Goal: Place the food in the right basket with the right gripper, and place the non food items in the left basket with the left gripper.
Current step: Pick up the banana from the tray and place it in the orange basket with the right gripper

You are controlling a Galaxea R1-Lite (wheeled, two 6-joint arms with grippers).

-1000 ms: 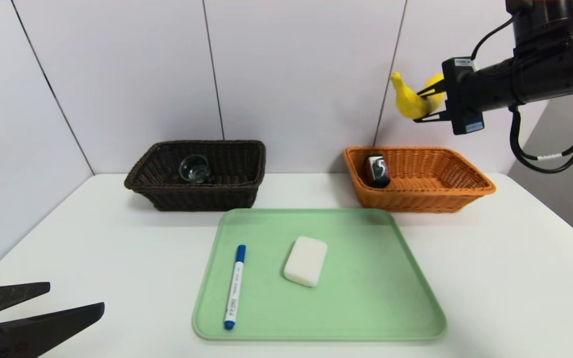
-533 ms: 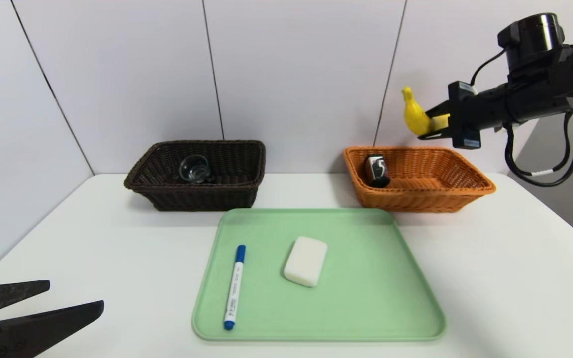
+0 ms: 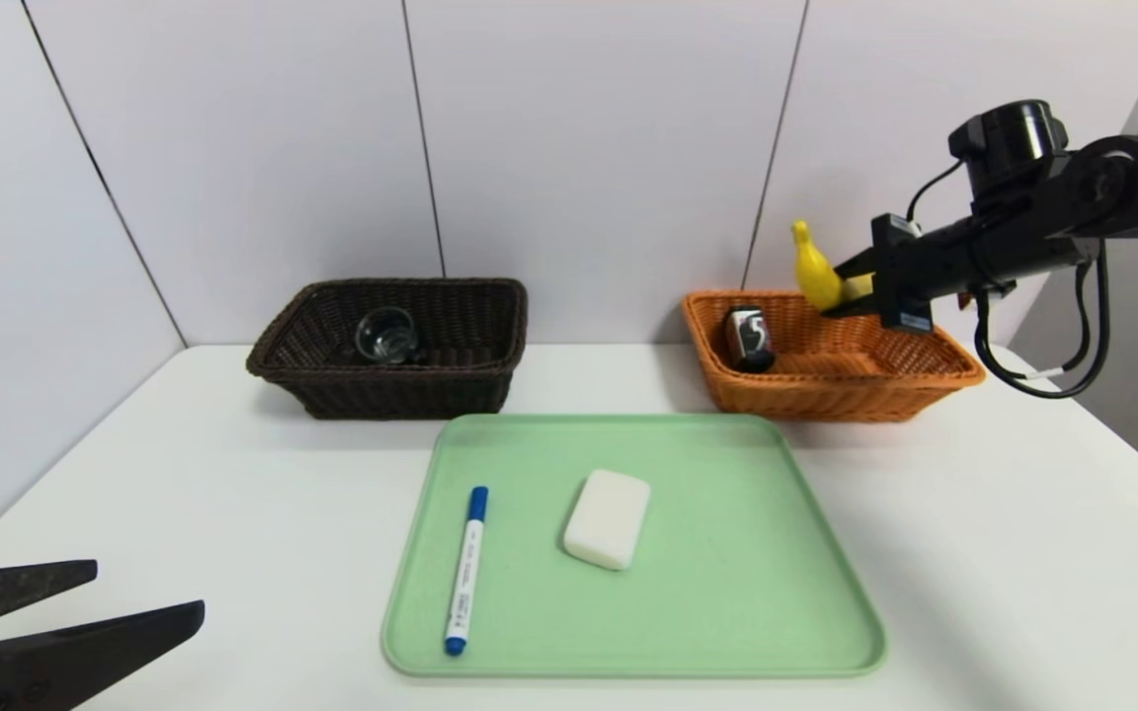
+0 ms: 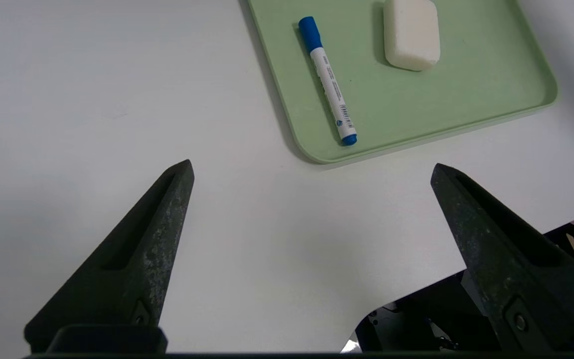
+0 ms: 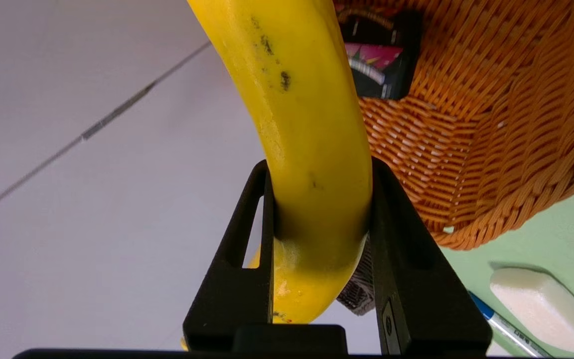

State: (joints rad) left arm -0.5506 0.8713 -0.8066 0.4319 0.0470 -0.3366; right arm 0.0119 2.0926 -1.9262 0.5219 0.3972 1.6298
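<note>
The right gripper (image 3: 841, 287), at upper right over the orange wicker basket (image 3: 925, 380), has its fingers clamped on the curved yellow banana (image 3: 814, 272) near one end; the fruit is probably light, soft and easily bruised. Left gripper (image 3: 134, 592) is parked at lower left, fingers spread.

Setting: white table (image 3: 1004, 553) before a panelled wall (image 3: 589, 148).
A pale green tray (image 3: 757, 592) with raised rim and rounded corners lies flat at the table's middle, nearer the front edge; the grey-white wall behind shows thin dark seams between its panels.
</note>
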